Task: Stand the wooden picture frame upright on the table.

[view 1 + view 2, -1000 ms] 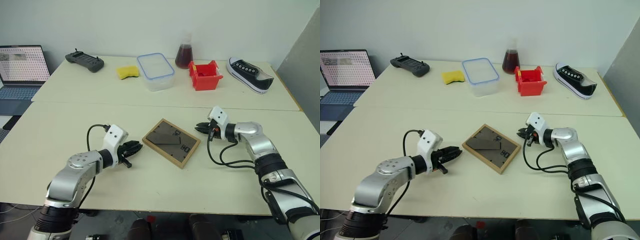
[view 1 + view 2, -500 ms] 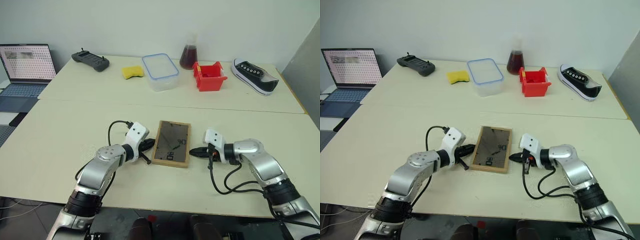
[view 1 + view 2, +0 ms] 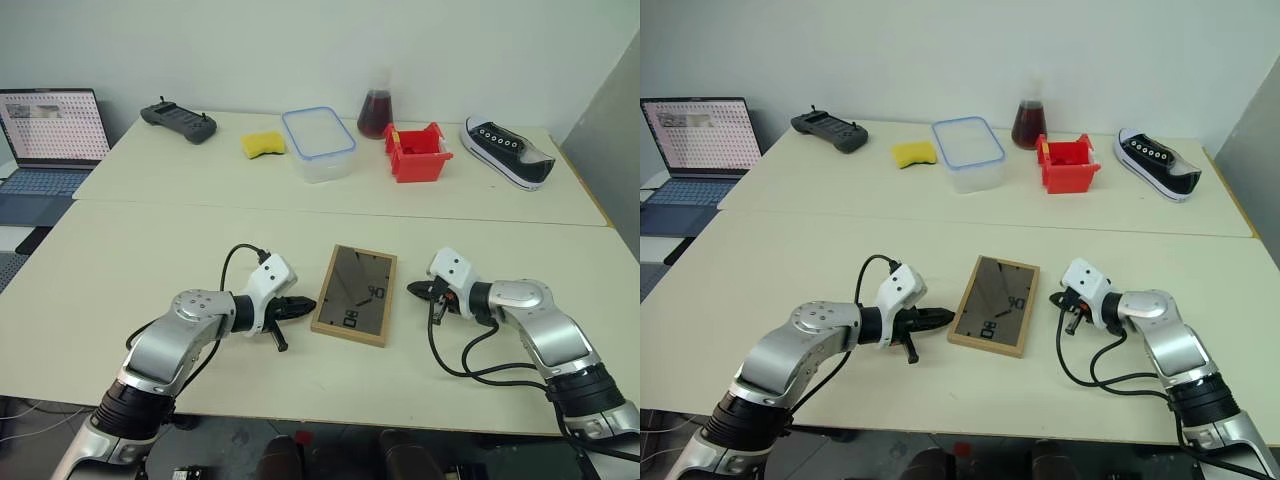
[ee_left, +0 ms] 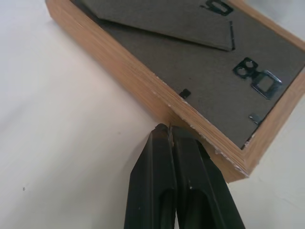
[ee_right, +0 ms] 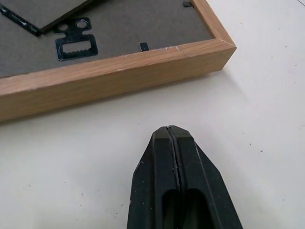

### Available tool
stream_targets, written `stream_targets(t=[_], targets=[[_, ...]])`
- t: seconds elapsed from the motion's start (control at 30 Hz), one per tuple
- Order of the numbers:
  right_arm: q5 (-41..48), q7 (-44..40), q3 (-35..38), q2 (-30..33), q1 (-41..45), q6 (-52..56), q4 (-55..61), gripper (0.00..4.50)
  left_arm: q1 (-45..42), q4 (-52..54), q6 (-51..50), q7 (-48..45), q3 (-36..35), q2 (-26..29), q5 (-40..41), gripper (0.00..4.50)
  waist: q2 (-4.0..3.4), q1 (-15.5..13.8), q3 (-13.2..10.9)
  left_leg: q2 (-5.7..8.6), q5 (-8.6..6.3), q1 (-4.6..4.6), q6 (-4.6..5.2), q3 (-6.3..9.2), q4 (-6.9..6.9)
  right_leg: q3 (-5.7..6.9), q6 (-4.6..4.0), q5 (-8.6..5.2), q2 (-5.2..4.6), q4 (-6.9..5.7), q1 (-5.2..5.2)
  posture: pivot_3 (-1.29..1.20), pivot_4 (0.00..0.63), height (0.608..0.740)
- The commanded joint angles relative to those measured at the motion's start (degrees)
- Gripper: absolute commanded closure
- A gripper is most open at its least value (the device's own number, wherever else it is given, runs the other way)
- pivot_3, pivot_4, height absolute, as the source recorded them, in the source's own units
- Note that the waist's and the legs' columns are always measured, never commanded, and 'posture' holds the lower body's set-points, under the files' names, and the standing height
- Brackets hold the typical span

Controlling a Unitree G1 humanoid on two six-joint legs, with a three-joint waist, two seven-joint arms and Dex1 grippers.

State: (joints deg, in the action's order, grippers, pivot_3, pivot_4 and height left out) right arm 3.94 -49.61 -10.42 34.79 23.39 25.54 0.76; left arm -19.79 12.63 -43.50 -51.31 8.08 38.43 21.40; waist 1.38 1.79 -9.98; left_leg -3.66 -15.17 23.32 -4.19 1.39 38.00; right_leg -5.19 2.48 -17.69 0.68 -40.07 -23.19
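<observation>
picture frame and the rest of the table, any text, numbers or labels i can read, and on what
wooden picture frame: no words or numbers; the marks on its grey back are metal hangers and clips, seen close in both wrist views.
laptop screen: a grid of small marks, too small to read.
sneaker, red bin, clear box, flask, black controller: no label legible.

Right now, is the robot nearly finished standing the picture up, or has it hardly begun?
Hardly begun. The wooden picture frame lies flat on the table, back side up, easel stand folded against it. In hand: the left pincer, fingers shut, has its tips right at the frame's wooden edge, and the shut right pincer sits a little off the opposite edge. Nothing is gripped. Left: lifting the frame, opening the stand and setting it upright.
</observation>
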Motion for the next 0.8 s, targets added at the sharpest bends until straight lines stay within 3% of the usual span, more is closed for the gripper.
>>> stream_targets(t=[0.03, 0.17, 0.3, 0.53, 0.67, 0.8], targets=[[0.8, 0.5, 2.0, 0.6, -0.1, -0.5, 1.5, 4.5, -1.8, -2.7, -9.5, -7.4, -8.6, 4.1, 11.0, 3.83, 0.0, 0.1, 0.0, -0.01, 0.0, 0.0, 0.0, 0.01, 0.0, 0.01, 0.0, 0.0, 0.01, 0.0, 0.0, 0.0, 0.15, 0.74], [1.5, 0.3, 1.3, -0.9, -0.5, -1.4, 0.7, 4.5, -6.6, -12.5, -28.9, -9.8, -13.3, 5.1, 21.3, 3.0, -0.01, 0.3, 0.0, -0.02, -0.01, -0.02, 0.02, 0.01, -0.02, 0.01, 0.0, -0.01, 0.04, 0.0, -0.01, 0.0, 0.15, 0.74], [0.9, 0.5, 0.2, -2.4, -0.1, -2.9, -0.3, 4.5, -13.6, -20.9, -40.1, -8.1, -13.9, 3.0, 24.1, 2.26, 0.04, 0.0, 0.0, 0.01, -0.01, 0.02, 0.02, 0.08, 0.03, 0.11, 0.0, -0.01, 0.04, -0.02, 0.01, 0.0, 0.15, 0.74], [0.6, 1.6, -1.7, -5.7, 0.7, -1.3, 1.3, 4.5, -16.4, -26.0, -44.0, -9.5, -10.0, 2.0, 24.6, 0.81, 0.02, 0.6, 0.0, -0.04, 0.01, -0.02, -0.02, 0.07, 0.0, 0.08, -0.01, -0.02, 0.05, -0.07, -0.02, 0.0, 0.15, 0.74], [0.9, 2.1, -3.0, -7.3, 0.8, 0.2, 3.0, 4.5, -14.5, -26.0, -42.1, -8.0, -8.2, -1.4, 24.0, 0.03, 0.01, 0.8, 0.0, -0.04, 0.02, -0.05, -0.04, 0.07, 0.0, 0.06, -0.02, -0.02, 0.04, -0.1, -0.02, 0.0, 0.15, 0.74], [1.4, 3.7, -3.5, -9.5, 0.8, 2.9, 5.0, 4.5, -12.7, -23.7, -42.5, -5.7, -8.8, -6.0, 25.1, 0.03, 0.01, 0.7, 0.0, -0.04, 0.03, -0.05, -0.05, 0.05, 0.01, 0.04, -0.02, -0.02, 0.04, -0.12, -0.02, 0.0, 0.15, 0.74]])
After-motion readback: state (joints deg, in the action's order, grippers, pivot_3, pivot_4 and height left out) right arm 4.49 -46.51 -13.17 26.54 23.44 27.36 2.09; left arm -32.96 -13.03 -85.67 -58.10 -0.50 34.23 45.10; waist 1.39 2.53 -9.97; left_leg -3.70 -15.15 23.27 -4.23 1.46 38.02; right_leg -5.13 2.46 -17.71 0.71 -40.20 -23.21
